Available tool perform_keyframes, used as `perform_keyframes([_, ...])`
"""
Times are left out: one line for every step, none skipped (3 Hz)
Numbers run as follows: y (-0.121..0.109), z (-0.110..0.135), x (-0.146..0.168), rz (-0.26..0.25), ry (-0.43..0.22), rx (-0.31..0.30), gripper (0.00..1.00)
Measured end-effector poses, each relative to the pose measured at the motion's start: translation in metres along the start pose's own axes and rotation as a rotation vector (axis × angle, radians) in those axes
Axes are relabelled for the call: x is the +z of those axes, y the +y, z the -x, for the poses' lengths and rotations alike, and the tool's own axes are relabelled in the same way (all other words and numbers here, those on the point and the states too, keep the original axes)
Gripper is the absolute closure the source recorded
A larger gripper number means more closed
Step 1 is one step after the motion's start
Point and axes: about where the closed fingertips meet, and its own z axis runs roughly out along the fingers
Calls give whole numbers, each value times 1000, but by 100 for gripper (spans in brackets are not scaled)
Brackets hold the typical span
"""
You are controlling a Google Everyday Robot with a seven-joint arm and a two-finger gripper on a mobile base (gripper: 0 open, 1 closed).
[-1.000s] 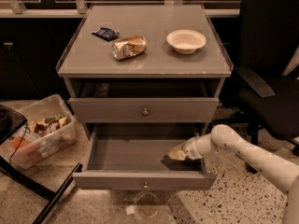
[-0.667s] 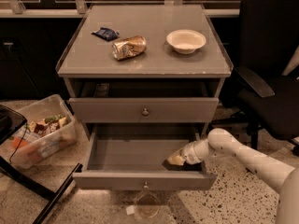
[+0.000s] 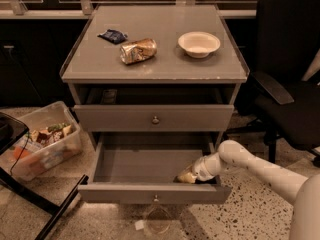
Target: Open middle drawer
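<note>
The grey cabinet (image 3: 155, 71) has its middle drawer (image 3: 120, 193) pulled well out, with a small round knob (image 3: 156, 199) on its flat front. Its inside floor (image 3: 140, 164) is bare. My gripper (image 3: 186, 177) is inside this drawer at its front right corner, just behind the drawer front, and my white arm (image 3: 250, 166) reaches in from the right. The upper drawer front (image 3: 110, 119), with its own knob (image 3: 155, 119), sits above, nearly shut, with a dark gap over it. The lowest drawer is hidden beneath the open one.
A crushed can (image 3: 138, 50), a white bowl (image 3: 199, 43) and a blue packet (image 3: 113, 35) lie on the cabinet top. A clear bin of snacks (image 3: 42, 144) stands on the floor at left, by a black frame (image 3: 55, 204). A black office chair (image 3: 290, 84) is at right.
My gripper has slid a little toward the drawer's front and slightly left inside the open drawer. The drawer itself has barely moved.
</note>
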Motion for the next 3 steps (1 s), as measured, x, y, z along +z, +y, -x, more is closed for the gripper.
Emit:
perform_keyframes([7,-2,-3,-1,4,-23,39])
perform_keyframes([11,-1,-9,-5,-1,-39,16])
perform_keyframes([13,2,-16,-13,-11,-47,0])
